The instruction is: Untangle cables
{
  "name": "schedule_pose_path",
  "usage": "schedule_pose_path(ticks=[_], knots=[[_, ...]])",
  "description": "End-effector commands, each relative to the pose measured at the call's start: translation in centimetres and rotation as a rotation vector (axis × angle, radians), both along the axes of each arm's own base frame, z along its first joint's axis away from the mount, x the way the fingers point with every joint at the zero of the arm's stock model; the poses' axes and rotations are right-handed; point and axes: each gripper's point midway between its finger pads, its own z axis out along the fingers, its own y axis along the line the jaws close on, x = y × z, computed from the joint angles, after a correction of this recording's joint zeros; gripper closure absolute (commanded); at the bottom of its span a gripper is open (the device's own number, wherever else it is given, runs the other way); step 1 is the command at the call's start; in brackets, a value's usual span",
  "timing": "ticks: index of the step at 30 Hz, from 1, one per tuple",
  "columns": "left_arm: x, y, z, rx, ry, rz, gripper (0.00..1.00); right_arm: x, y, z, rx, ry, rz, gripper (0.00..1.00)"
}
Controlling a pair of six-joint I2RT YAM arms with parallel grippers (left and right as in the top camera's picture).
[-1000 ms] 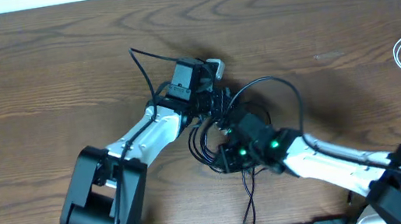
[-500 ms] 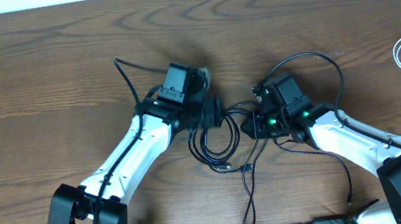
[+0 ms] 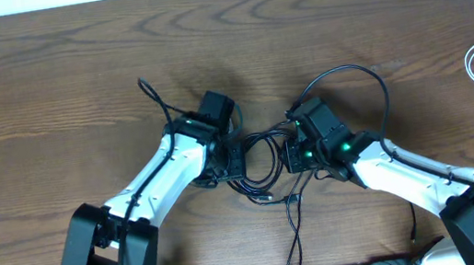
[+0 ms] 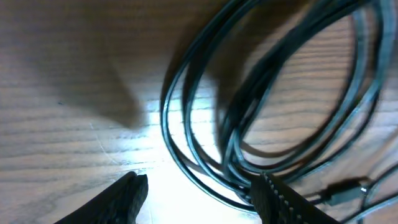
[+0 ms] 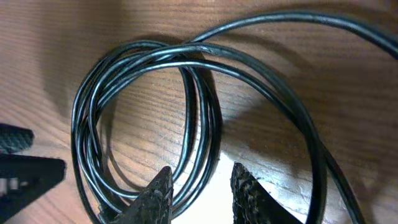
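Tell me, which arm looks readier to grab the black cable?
Left, probably: the left gripper stands wide open with the black cable between its tips. The right gripper is over the loops, but its gap is narrower.

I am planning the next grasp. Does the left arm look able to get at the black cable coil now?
Probably yes. The left gripper is right over the black cable, jaws open, with several strands lying between them and nothing covering the coil.
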Motion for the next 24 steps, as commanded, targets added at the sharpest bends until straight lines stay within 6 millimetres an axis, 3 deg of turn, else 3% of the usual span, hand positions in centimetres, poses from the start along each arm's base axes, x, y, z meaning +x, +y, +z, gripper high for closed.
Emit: schedule_pose_path(ticks=[1, 15, 19, 24], knots=[[-1.2, 0.6, -1.7, 0.02, 0.055, 0.059, 0.41, 0.9, 0.0, 0.9, -0.021, -0.059, -0.004, 0.72], [-2.1, 2.0, -2.7, 0.093, 0.076, 0.097, 0.71, 0.1, 0.6, 0.6, -0.024, -0.043, 0.021, 0.72], [-1.6, 2.6, -2.7, 0.113, 0.058, 0.095, 0.92, -0.3, 1.9, 0.4, -0.014, -0.057, 0.058, 0.72], [0.2, 3.4, -2.0, 0.097, 0.022, 0.072, 0.92, -0.5, 2.8, -1.2, -0.018, -0.041, 0.07, 0.74]])
